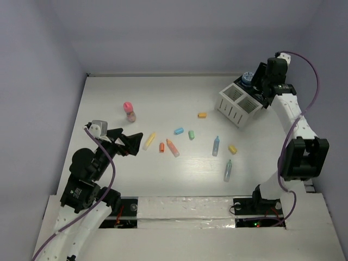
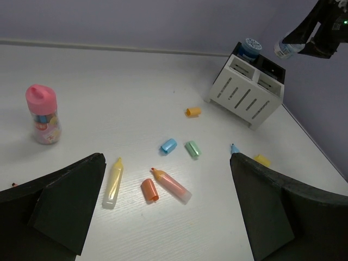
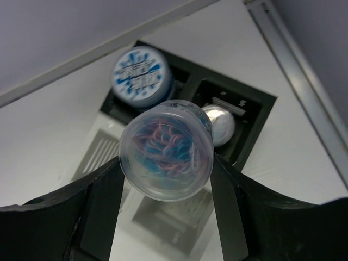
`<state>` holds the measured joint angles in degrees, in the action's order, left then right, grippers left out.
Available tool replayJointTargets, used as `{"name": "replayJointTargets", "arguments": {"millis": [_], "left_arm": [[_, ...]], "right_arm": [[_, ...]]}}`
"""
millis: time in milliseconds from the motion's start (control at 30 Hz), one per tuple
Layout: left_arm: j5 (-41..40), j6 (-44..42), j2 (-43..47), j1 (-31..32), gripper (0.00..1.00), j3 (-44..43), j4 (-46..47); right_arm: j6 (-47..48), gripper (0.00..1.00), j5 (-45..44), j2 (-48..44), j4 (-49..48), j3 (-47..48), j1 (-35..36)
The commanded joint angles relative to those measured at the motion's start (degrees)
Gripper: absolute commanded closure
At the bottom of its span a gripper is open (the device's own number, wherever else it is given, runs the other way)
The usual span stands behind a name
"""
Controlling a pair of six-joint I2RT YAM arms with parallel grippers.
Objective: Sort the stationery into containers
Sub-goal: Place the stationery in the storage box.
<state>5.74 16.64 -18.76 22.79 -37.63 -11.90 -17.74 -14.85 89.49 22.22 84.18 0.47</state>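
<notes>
Right gripper (image 3: 166, 182) pinches a clear pot (image 3: 166, 152) above the black tray (image 3: 260, 103), the pot's long axis toward the lens, its sides hidden by the fingers (image 3: 103, 206). Left gripper (image 2: 167, 163) is spread wide, partly cut off below. White slatted box (image 1: 234, 106) joins the tray. Yellow stick (image 2: 113, 182) lies flat, tip pointing away from the left gripper.

a white table (image 1: 163, 179) sits between pale lilac walls (image 1: 163, 32); a shiny silver strip (image 1: 185, 209) lines its near edge.
</notes>
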Motion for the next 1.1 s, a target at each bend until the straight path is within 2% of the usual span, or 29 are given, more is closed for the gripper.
{"name": "replayJointTargets", "arguments": {"millis": [0, 267, 800, 967, 1067], "left_arm": [[-0.29, -0.82, -0.66, 0.24, 0.01, -1.75, 1.97], [-0.38, -0.82, -1.01, 0.24, 0.01, -1.75, 1.88], [-0.46, -0.82, -1.80, 0.24, 0.01, -1.84, 1.88], [-0.29, -0.82, -1.89, 0.24, 0.01, -1.84, 1.97], [-0.29, -0.82, -1.98, 0.24, 0.01, -1.84, 1.97]], "right_arm": [[2.97, 0.63, -3.35, 3.57, -4.11, 5.90, -3.54], [2.09, 0.63, 0.26, 8.77, -4.37, 6.70, -8.37], [0.95, 0.59, 4.83, 14.39, -3.50, 10.21, -8.38], [-0.19, 0.50, 5.27, 14.75, -3.06, 9.69, -8.38], [-0.19, 0.41, 4.92, 14.83, -2.18, 10.21, -8.38]]}}
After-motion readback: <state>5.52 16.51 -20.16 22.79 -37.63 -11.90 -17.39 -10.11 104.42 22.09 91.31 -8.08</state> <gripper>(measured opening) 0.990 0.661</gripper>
